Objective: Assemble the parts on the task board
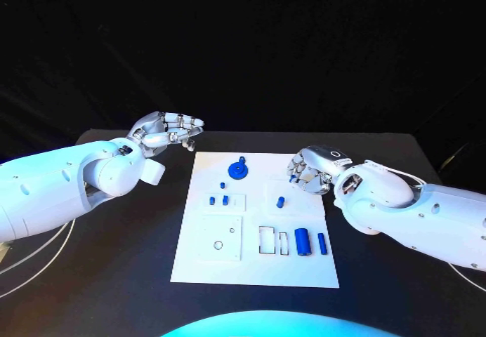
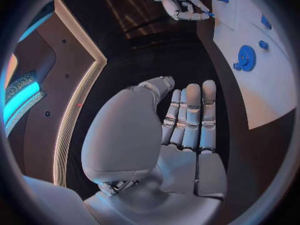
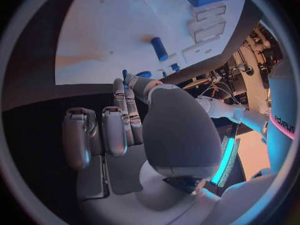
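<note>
On the white rectangular task board (image 1: 258, 270), small blue plastic parts: gear (image 1: 238, 170) at 12 (seated?), cylinders (image 1: 303, 242) loose at 4. Left hand (image 1: 167, 132) released; right hand (image 1: 309, 170) holding a small blue peg.

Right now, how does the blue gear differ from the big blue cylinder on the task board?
The blue gear is a flat toothed disc; the big blue cylinder is a smooth thick rod lying on its side. The gear sits at the far end of the task board, toward the left hand; the cylinder lies at the near end, beside a thinner blue rod. Both are blue, and neither hand touches them.
</note>
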Tool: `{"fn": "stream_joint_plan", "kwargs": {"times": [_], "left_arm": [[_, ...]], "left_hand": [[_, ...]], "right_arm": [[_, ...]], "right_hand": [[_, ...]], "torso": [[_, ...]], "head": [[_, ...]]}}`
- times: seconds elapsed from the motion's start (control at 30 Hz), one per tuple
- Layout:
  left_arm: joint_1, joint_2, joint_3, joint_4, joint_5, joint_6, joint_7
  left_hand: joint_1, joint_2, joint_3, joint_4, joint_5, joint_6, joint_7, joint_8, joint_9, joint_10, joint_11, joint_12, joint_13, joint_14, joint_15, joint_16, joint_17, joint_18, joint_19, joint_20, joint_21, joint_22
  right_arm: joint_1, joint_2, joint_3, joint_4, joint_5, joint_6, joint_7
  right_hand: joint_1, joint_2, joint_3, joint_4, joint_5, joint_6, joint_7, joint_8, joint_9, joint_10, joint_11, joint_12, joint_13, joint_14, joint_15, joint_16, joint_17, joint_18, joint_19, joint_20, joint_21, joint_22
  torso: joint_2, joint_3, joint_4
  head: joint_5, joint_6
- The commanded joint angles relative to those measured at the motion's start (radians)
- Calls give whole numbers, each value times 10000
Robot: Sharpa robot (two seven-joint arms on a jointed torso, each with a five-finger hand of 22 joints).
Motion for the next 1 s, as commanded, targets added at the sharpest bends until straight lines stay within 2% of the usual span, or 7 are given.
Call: {"fn": "stream_joint_plan", "kwargs": {"times": [0.03,0.27,0.4,0.5,0.67,0.77,1.0], "left_arm": [[7,31,5,61,116,9,79],[-14,139,-12,144,154,-64,93],[-19,213,-38,213,191,-176,96],[-21,276,-58,276,261,-283,107],[-22,389,-92,370,343,-453,125],[-21,457,-111,403,367,-519,123],[-20,595,-137,407,415,-582,105]], "left_hand": [[-74,-33,31,-19,10,-43,1,-34,-11,-15,31,-43,-14,73,-18,-38,-11,70,59,4,-49,-12],[-78,-33,33,-22,10,-47,3,-34,-11,-23,34,-47,-19,76,-15,-40,-14,69,64,4,-52,-14],[-81,-33,35,-24,11,-48,3,-33,-11,-27,35,-48,-22,77,-14,-42,-15,69,67,5,-54,-16],[-85,-33,34,-23,11,-48,3,-32,-11,-29,36,-49,-24,79,-13,-42,-16,68,69,5,-55,-17],[-93,-32,34,-21,11,-46,3,-30,-10,-30,37,-48,-26,80,-11,-43,-17,67,71,6,-57,-19],[-102,-33,32,-18,10,-42,3,-26,-9,-31,38,-48,-28,82,-10,-44,-19,66,73,8,-60,-21],[-112,-33,30,-14,10,-36,1,-21,-7,-33,39,-47,-30,83,-8,-45,-20,66,75,9,-63,-23]], "right_arm": [[-43,4,6,311,288,-517,386],[-235,302,13,1102,212,-599,546],[-412,655,11,1337,77,-510,602],[-561,947,-5,1368,12,-405,635],[-800,1358,-62,1261,-53,-188,676],[-921,1555,-101,1168,-72,-38,699],[-1083,1870,-172,968,-196,259,638]], "right_hand": [[-1,95,-1,-40,48,51,-16,34,11,32,-62,27,-11,390,-45,-45,15,-107,600,-66,45,2111],[-3,90,2,-74,49,46,-12,36,21,34,-64,23,-22,391,-53,-43,16,-102,593,-70,26,2103],[-4,91,4,-83,50,44,-9,37,24,35,-64,22,-25,391,-54,-42,17,-103,594,-72,28,2105],[-4,91,4,-83,50,44,-9,37,24,35,-64,22,-25,391,-54,-42,17,-103,594,-72,28,2105],[-6,95,8,-95,50,40,-6,37,28,36,-64,21,-29,390,-56,-46,8,-99,588,-73,11,2097],[-7,96,9,-100,50,37,-5,36,29,35,-63,20,-32,388,-56,-52,-3,-96,583,-74,-3,2091],[-25,96,9,-117,49,25,3,33,36,28,-57,15,-42,388,-54,-50,-1,-93,577,-76,-18,2084]], "torso": [[2,3,-4],[-14,-16,9],[-10,-20,14],[-11,-32,22],[-3,-38,43],[0,-35,21],[1,-29,18]], "head": [[81,12],[407,-35],[693,-114],[892,-195],[1052,-276],[1174,-347],[1369,-462]]}}
